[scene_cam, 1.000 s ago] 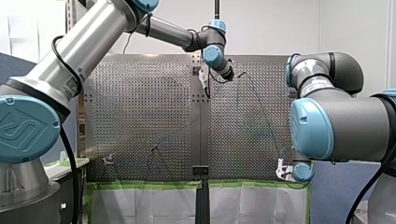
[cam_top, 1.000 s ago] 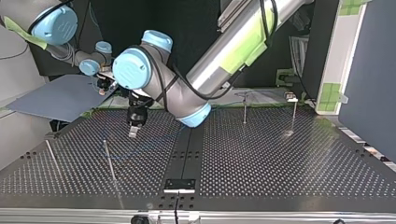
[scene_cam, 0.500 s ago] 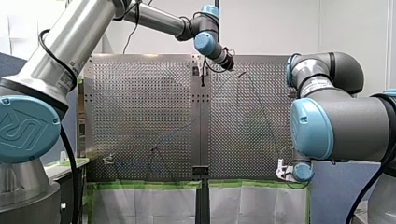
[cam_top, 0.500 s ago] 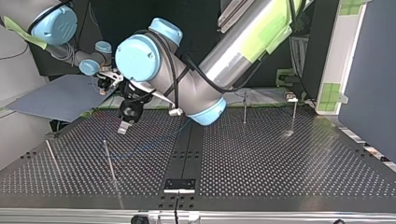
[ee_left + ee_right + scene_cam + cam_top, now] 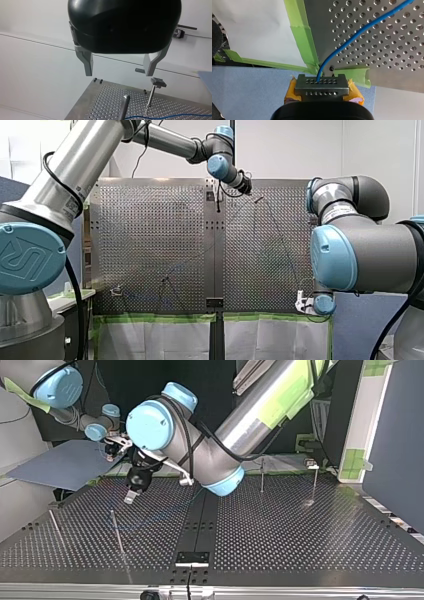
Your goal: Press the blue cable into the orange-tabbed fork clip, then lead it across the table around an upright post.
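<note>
Right gripper [image 5: 321, 81] sits off the table's corner by the green tape [image 5: 305, 37], yellow pads pinched on the blue cable [image 5: 362, 28]. The cable runs out from btwn them and away over the perforated table [image 5: 387, 50]. In the top view it's only a faint blue line lying loose on the plate, passing near the upright post [image 5: 117, 531] at that view's left. Left gripper [image 5: 119, 65] hovers clear of the table, metal fingers [image 5: 86, 62] spread wide, nothing btwn them. Its wrist cam looks down on a plain post [image 5: 124, 106] (prob the same one, can't be sure) and beyond it a clip-headed post [image 5: 153, 91], w/ cable on the plate beside them. No orange tab shows in any view, so can't tell if the cable is seated in the fork clip. Risks from here, as I read it: the left gripper has to come down for a thin, slack cable lying flat on a plate full of holes. The tips could close over it and get nothing, or scrape the plate. The plain post stands ahead of and below the fingers, so a careless descent could knock one into it. W/ the right end held firm, a hard pull across the table goes taut, and the cable could slip from the pads, pop out of a clip, or ride up over the post top instead of going round it. Too much slack and the loop sags off the post.
</note>
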